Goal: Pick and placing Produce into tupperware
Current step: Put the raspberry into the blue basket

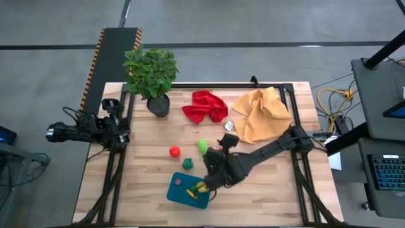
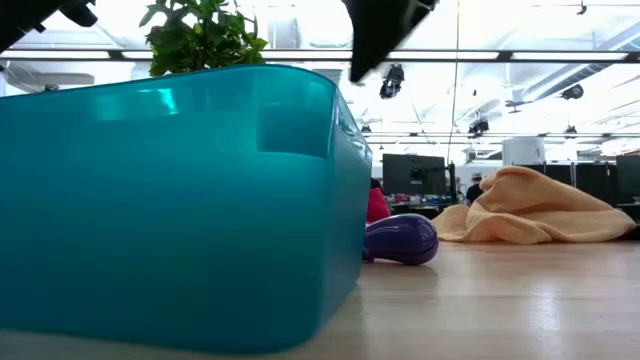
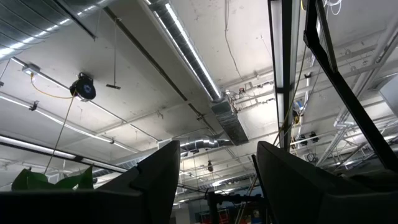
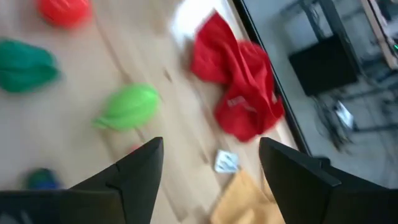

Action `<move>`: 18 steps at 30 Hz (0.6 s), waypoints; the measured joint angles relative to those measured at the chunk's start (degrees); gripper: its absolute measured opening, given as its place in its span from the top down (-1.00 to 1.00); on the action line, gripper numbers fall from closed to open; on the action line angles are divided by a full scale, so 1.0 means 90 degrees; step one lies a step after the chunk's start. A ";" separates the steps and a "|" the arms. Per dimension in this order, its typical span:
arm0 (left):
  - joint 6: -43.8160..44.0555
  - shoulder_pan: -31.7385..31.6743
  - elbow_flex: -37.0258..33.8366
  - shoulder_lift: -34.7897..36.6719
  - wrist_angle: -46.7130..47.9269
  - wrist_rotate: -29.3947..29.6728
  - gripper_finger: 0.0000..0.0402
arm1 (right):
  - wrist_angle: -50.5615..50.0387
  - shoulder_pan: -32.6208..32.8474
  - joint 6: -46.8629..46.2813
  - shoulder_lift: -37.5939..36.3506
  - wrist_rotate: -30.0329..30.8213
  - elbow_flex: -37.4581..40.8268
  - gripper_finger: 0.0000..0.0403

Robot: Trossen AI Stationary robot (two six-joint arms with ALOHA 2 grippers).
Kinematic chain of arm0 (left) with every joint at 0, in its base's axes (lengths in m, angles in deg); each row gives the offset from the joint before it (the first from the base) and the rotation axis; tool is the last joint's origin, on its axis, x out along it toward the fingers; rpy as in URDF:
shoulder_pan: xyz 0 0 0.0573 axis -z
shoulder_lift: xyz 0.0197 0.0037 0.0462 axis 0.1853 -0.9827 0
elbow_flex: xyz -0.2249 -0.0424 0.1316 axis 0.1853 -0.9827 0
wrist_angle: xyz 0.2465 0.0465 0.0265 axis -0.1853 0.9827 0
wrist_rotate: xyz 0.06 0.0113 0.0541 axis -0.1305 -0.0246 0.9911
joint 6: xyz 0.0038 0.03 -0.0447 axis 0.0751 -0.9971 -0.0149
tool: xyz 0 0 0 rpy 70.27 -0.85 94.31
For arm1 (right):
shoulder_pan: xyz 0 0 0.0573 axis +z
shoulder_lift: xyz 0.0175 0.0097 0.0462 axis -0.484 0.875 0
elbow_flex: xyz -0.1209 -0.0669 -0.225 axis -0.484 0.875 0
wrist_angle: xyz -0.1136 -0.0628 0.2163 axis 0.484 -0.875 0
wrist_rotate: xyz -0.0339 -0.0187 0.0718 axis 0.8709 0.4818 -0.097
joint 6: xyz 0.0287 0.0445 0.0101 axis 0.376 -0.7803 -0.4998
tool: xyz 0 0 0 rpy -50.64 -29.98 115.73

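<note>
The teal tupperware (image 1: 180, 194) (image 2: 180, 200) stands near the table's front edge, with a red piece (image 1: 179, 182) and a yellow piece (image 1: 200, 188) of produce inside. A red piece (image 1: 174, 151), a light green piece (image 1: 202, 146) (image 4: 127, 107) and a dark green piece (image 1: 188, 164) lie on the wood beyond it. A purple piece (image 2: 400, 240) lies beside its right wall. My right gripper (image 1: 216, 158) (image 4: 208, 162) hangs open and empty above the table by the tupperware's far right corner. My left gripper (image 3: 217, 168) is open at the table's left edge, pointing upward.
A potted plant (image 1: 152, 73) stands at the far left. A red cloth (image 1: 205, 106) and a yellow cloth (image 1: 259, 114) lie crumpled along the far edge, with a small white tag (image 1: 229, 126) between them. Black rails (image 1: 297, 101) frame the table.
</note>
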 joint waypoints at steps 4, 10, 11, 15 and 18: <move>0.0014 0.0000 -0.0048 0.0000 0.0007 0.0000 0.01 | -0.0094 -0.0273 -0.0238 -0.0034 -0.0132 0.0515 -0.32; 0.0020 0.0000 -0.0099 0.0000 0.0007 0.0002 0.01 | 0.0745 -0.0448 0.0107 -0.0070 -0.1012 0.0980 -0.30; 0.0018 -0.0001 -0.0099 0.0000 0.0006 0.0001 0.01 | 0.1074 -0.0441 0.0338 -0.0070 -0.1281 0.1006 -0.29; 0.0018 -0.0001 -0.0099 0.0002 0.0007 0.0002 0.01 | 0.2472 -0.0381 0.1490 -0.0107 -0.2768 0.1026 -0.22; 0.0021 -0.0001 -0.0099 0.0002 0.0006 0.0002 0.01 | 0.3325 -0.0346 0.2268 -0.0146 -0.4095 0.0987 -0.16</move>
